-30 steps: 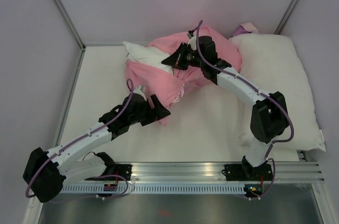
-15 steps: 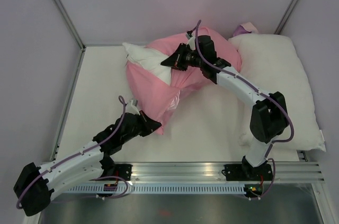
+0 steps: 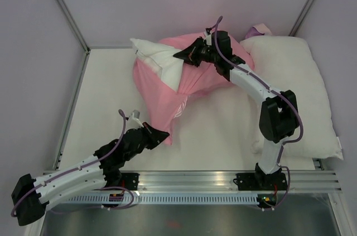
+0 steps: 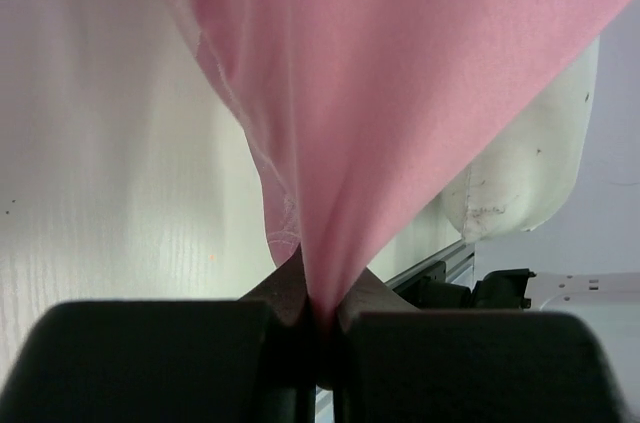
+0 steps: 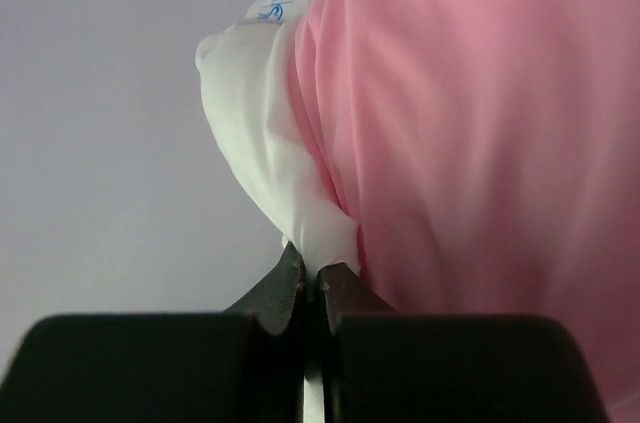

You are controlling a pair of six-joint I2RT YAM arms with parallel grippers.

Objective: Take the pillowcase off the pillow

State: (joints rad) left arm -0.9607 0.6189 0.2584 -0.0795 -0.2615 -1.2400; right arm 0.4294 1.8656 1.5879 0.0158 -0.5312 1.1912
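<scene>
At opposite ends, left claw clamps pillowcase, right claw pillow.

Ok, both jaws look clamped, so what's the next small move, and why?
Probably draw the left gripper back toward its base: it pinches the taut pillowcase while the right gripper pins the pillow, only partly bared.
</scene>
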